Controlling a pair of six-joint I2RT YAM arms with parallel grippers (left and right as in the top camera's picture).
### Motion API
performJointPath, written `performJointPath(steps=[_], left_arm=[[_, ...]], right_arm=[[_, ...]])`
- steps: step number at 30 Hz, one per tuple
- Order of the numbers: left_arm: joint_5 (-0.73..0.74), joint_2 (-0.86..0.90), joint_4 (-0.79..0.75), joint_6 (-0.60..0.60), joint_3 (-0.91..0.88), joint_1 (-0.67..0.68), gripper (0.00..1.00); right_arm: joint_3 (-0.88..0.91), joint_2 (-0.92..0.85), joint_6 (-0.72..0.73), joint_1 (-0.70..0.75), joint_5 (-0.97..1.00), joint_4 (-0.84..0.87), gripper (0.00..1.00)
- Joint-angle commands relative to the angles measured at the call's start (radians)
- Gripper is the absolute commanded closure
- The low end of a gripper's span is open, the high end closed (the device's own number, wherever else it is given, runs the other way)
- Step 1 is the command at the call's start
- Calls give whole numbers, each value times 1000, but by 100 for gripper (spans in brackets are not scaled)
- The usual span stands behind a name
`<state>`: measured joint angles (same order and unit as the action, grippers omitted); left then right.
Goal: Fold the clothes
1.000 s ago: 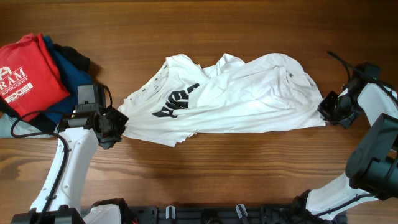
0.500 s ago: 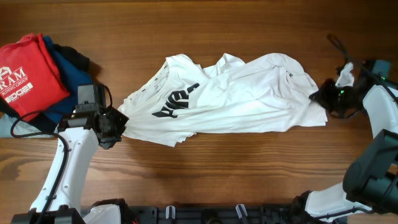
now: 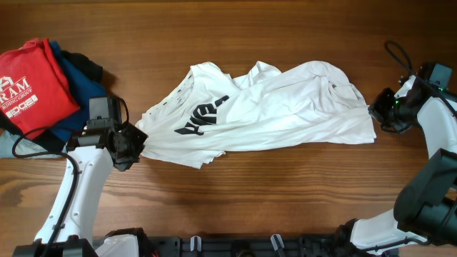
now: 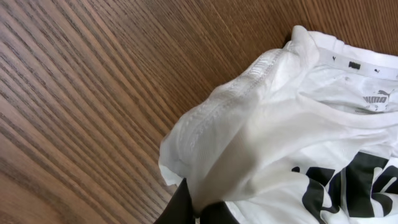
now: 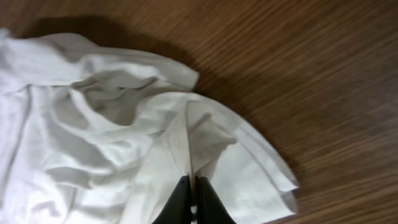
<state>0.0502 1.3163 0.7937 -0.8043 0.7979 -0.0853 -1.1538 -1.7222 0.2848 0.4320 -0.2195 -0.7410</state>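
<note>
The white T-shirt [image 3: 271,107] with black chest print lies crumpled across the middle of the wooden table. My left gripper [image 3: 136,143] is shut on its left edge; in the left wrist view the black jaws [image 4: 202,208] pinch a fold of the shirt [image 4: 267,149] near the collar. My right gripper [image 3: 375,118] is shut on the shirt's right edge; in the right wrist view the jaws [image 5: 193,193] clamp a thin ridge of the white cloth [image 5: 124,149].
A red shirt with white lettering [image 3: 32,86] lies on folded blue and black garments [image 3: 78,78] at the far left. Bare wooden tabletop [image 3: 271,193] lies in front of the shirt.
My right gripper has risen slightly and shifted toward the far side of the table. The left arm has not moved.
</note>
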Motion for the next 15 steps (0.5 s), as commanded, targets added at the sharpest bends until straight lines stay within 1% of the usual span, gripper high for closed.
performJointPath(steps=[1, 4, 5, 6, 7, 8, 10, 11, 15], left_arm=[[7, -13, 2, 16, 1, -6, 96], [12, -13, 1, 16, 1, -6, 96], [12, -13, 1, 16, 1, -6, 96], [12, -13, 1, 16, 1, -6, 96], [12, -13, 1, 16, 1, -6, 96], [12, -13, 1, 16, 1, -6, 96], [12, -13, 1, 16, 1, -6, 96], [12, -13, 1, 16, 1, -6, 96], [12, -13, 1, 16, 1, -6, 96]], right_arm=[[-9, 18, 6, -1, 63, -1, 87], [-9, 18, 4, -1, 63, -13, 82], [-9, 18, 3, -1, 63, -23, 77], [-9, 18, 3, -1, 68, -50, 65], [-9, 18, 4, -1, 90, -82, 59], [-9, 18, 7, -1, 127, -114, 56], [16, 17, 6, -1, 171, -138, 51], [29, 17, 6, 0, 171, -132, 51], [88, 16, 6, -2, 134, -18, 49]])
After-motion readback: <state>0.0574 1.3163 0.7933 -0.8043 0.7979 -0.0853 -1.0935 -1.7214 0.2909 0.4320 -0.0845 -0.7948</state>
